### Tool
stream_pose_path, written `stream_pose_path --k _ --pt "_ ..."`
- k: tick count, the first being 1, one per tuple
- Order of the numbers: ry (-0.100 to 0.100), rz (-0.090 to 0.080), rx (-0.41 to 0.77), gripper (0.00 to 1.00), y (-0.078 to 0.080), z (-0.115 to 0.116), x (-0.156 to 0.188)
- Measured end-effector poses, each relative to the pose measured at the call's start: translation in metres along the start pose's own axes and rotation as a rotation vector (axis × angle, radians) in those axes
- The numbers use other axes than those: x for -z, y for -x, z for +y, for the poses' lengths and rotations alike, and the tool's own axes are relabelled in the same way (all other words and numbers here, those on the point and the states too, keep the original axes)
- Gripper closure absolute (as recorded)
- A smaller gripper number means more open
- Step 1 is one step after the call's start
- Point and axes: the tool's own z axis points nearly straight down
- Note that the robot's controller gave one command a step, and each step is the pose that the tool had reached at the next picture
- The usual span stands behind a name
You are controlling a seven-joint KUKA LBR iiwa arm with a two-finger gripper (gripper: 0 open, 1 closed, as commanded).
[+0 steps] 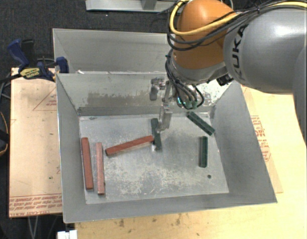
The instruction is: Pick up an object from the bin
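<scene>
2 red-brown bars (87,163), front left, untouched. Gripper (156,141) low at the right end of a 3rd, slanted red bar (129,146); jaw state cannot be told. Nothing lifted yet.

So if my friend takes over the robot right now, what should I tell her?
Hand: low in the middle of the bin, at the right end of the slanted red stick. I can't tell if it is open or shut.
Things: a dark red stick and a paler one lie side by side on the left. A green stick lies on the right, and a tilted green stick lies just behind it, under the arm.
Done: nothing is lifted as far as I can see.
Left: grip one stick and lift it out.
</scene>
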Motion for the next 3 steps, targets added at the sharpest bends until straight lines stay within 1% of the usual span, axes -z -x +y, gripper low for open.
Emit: stream_pose_path --k 1,2,3 --pt "0.000 -0.007 -0.012 0.00 0.001 0.015 -0.050" --pt "0.000 -0.001 0.168 0.00 -0.013 0.013 -0.104" --pt "0.000 0.001 0.264 0.00 -0.026 -0.008 -0.133"
